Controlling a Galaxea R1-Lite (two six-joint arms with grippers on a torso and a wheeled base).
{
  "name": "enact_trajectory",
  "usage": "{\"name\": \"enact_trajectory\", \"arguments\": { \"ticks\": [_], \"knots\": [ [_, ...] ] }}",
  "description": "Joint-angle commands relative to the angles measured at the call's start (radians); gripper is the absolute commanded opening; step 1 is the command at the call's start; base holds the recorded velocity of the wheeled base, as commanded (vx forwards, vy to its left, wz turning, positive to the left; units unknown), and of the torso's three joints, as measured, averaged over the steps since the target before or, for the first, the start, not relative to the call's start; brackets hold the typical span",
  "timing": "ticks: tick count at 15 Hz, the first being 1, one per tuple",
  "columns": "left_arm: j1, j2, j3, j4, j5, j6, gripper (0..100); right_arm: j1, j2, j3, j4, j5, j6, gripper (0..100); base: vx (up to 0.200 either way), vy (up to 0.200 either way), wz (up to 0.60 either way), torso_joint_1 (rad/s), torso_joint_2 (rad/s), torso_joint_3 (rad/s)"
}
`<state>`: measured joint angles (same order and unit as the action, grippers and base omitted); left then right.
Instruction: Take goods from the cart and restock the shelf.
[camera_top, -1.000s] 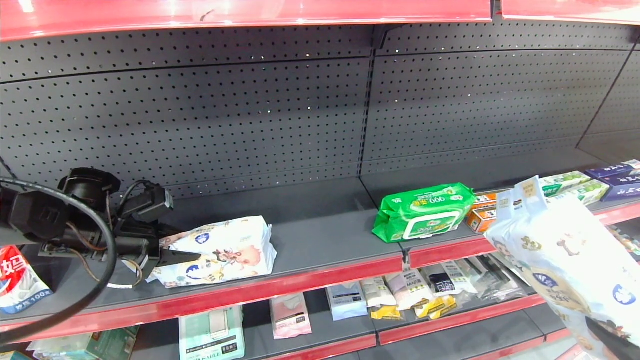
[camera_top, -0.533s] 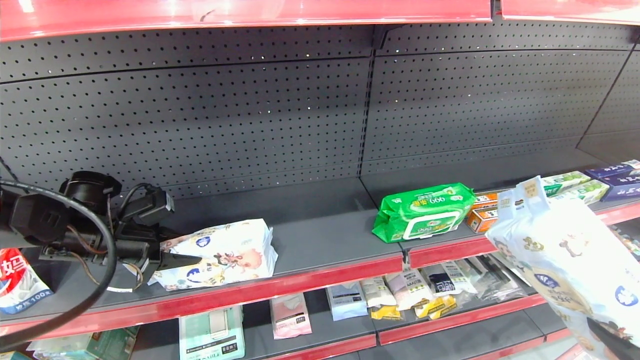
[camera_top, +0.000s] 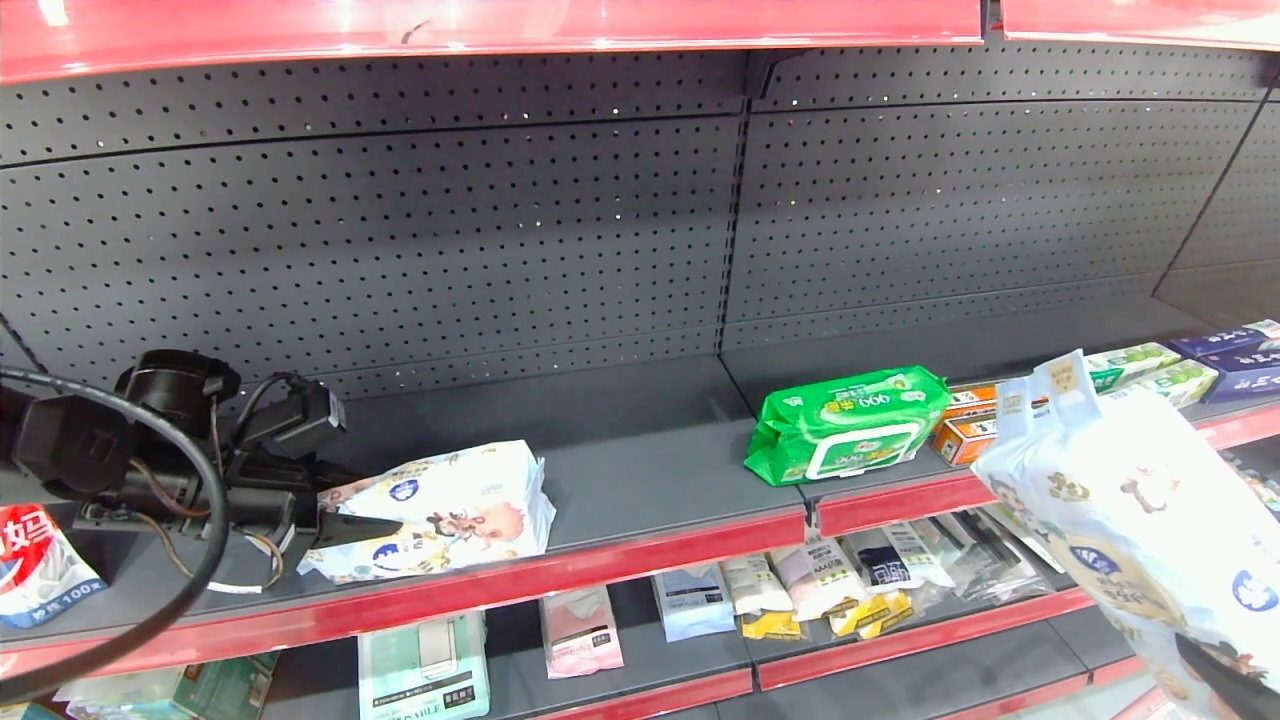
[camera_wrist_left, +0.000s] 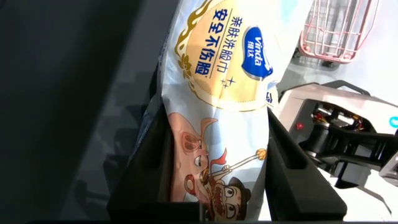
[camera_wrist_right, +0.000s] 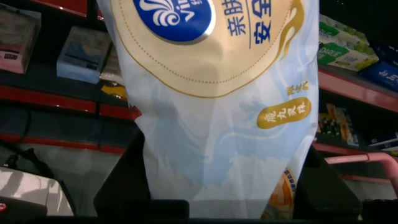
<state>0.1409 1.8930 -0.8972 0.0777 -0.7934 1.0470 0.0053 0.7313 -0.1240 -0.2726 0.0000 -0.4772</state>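
1. One red-and-white bag (camera_top: 40, 565) lies at the far left end of the shelf (camera_top: 640, 470), near its red front edge.
2. Just to its right, the left gripper (camera_wrist_left: 219, 155) sits low over the shelf's left part. Its jaws are about half open on the left end of the first tissue pack (camera_top: 455, 505), one finger pressed against each side in the left wrist view.
3. That pack, white with cartoon print, lies flat on the shelf close to the front edge, left of the middle.
4. A green wipes pack (camera_top: 850, 420) lies right of the middle, at the front edge and well apart from the first pack.
5. Orange boxes (camera_top: 965, 430) touch the green pack's right end.
6. The second tissue pack (camera_top: 1120, 500) hangs in the air in front of the shelf's right end, tilted, with its top toward the shelf. The right gripper (camera_wrist_right: 222, 186) holds its lower end, jaws closed on both sides.
7. Green-and-white boxes (camera_top: 1150, 368) stand behind it on the shelf.
8. Blue boxes (camera_top: 1235, 355) sit at the far right end.
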Motion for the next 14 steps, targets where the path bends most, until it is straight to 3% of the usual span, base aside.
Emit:
{"name": "enact_trajectory", "arguments": {
  "ticks": [1, 7, 8, 12, 13, 14],
  "knots": [
    [0.000, 0.008, -0.012, -0.001, 0.000, -0.001, 0, 0.001, -0.006, 0.000, 0.000, 0.000, 0.000, 0, 0.000, 0.000, 0.00, 0.000, 0.00, 0.000],
    [0.002, 0.011, -0.011, -0.007, 0.000, -0.002, 0, 0.001, -0.004, 0.000, 0.000, 0.000, -0.018, 0, 0.000, 0.000, 0.00, 0.000, 0.00, 0.000],
    [0.002, 0.011, -0.006, -0.010, -0.003, -0.002, 100, 0.001, -0.006, 0.000, 0.000, 0.000, -0.018, 0, 0.000, 0.000, 0.00, 0.000, 0.00, 0.000],
    [0.005, -0.009, -0.011, -0.007, -0.004, -0.024, 100, 0.001, -0.006, 0.001, 0.000, 0.000, -0.020, 0, 0.000, 0.000, 0.00, 0.000, 0.00, 0.000],
    [0.006, -0.029, -0.012, -0.007, -0.009, -0.048, 100, 0.001, -0.006, 0.003, 0.000, 0.000, -0.020, 0, 0.000, 0.000, 0.00, 0.000, 0.00, 0.000],
    [0.005, -0.064, -0.011, -0.007, -0.010, -0.096, 100, 0.001, -0.006, 0.004, 0.000, 0.000, -0.020, 0, 0.000, 0.000, 0.00, 0.000, 0.00, 0.000]
  ]
}}
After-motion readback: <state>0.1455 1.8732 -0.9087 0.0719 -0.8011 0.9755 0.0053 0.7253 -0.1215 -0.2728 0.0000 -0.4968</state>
